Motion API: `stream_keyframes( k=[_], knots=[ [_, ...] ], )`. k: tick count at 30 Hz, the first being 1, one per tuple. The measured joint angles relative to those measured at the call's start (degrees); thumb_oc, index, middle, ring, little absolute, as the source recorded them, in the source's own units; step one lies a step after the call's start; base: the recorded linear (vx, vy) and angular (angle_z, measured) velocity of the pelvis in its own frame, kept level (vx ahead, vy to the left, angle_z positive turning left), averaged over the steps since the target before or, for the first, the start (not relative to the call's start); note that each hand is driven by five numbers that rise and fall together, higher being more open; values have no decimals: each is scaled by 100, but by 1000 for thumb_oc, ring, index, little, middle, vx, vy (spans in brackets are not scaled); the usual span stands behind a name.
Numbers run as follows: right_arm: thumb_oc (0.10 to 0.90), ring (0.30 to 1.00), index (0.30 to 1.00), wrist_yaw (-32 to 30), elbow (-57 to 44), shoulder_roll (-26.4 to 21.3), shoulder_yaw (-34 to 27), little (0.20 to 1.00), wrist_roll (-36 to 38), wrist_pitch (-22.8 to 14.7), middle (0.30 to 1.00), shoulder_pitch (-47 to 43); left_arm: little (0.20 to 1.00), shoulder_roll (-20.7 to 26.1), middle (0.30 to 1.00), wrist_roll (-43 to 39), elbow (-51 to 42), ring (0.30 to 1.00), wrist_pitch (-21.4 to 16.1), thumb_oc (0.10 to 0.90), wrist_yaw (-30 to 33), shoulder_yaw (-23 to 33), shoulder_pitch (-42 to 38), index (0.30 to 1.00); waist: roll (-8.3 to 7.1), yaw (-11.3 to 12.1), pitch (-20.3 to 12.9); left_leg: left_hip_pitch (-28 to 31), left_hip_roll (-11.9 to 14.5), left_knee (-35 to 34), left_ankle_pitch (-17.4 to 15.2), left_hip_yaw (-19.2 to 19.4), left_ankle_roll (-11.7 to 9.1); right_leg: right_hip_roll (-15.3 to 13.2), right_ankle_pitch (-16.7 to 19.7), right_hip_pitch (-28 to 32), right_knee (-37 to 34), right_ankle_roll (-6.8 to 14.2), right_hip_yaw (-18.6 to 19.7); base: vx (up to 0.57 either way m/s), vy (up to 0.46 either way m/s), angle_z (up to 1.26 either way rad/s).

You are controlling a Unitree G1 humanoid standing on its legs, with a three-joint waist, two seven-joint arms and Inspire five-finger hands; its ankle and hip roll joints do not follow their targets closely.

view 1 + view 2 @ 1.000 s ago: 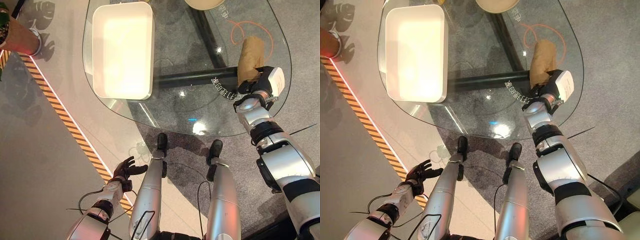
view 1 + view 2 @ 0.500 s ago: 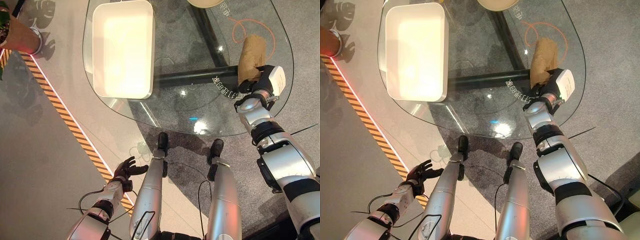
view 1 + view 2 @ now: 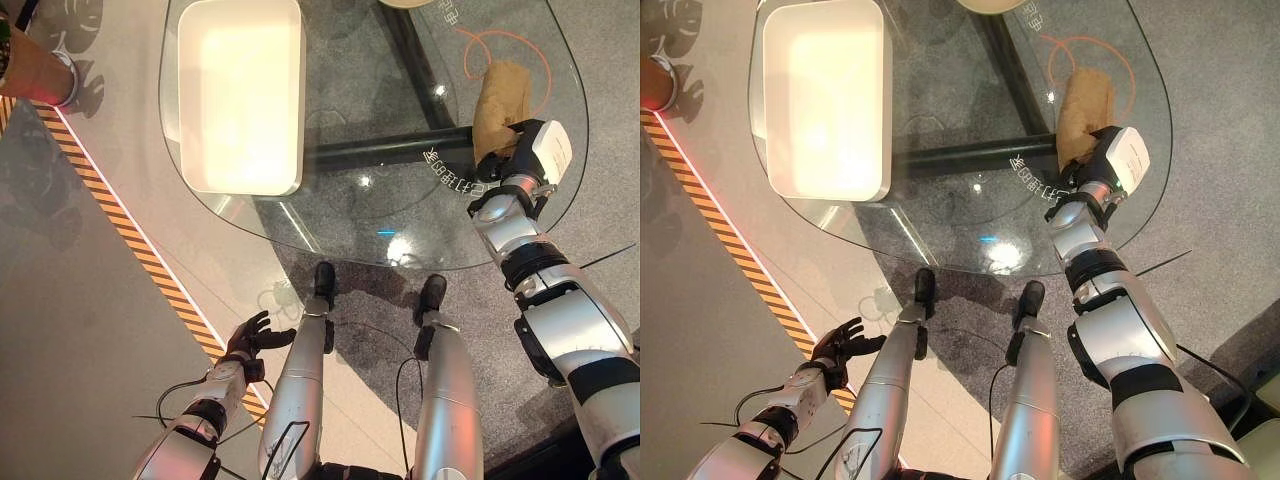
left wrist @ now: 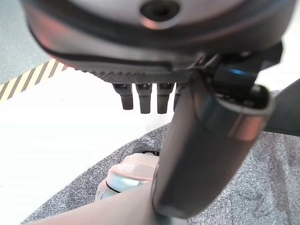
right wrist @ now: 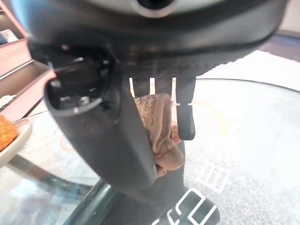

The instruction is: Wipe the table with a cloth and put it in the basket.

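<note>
A crumpled brown cloth (image 3: pixel 503 95) lies on the right side of the glass table (image 3: pixel 380 205), on the near part of an orange loop (image 3: pixel 500 38) drawn on the glass. My right hand (image 3: pixel 503 160) sits at the cloth's near end, shut on it. In the right wrist view the cloth (image 5: pixel 157 122) is bunched between thumb and fingers (image 5: pixel 186 117). The white rectangular basket (image 3: pixel 298 100) stands empty on the table's left side. My left hand (image 3: pixel 250 338) hangs open over the floor at about table height, near the table, its fingers (image 4: pixel 140 96) straight.
A plate (image 3: pixel 420 3) sits at the table's far edge; the right wrist view shows food on it (image 5: pixel 7 133). Yellow-black striped tape (image 3: pixel 130 235) runs across the floor to the left. A pot (image 3: pixel 35 75) stands at the far left.
My right hand has slid the cloth a little farther away over the glass. The whole picture has shifted slightly. The left hand has not moved.
</note>
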Motion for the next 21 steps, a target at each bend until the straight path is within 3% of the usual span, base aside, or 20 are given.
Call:
stream_keyframes(
  k=[21],
  knots=[
    [100,300,300,507,-488,399,323,200,-376,-10,300,74,900,-6,900,0,-42,900,3,800,18,5,2,900,5,0,-3,18,-5,-22,33,-1,-15,-11,4,-3,28,2,-1,0,0,0]
  ],
)
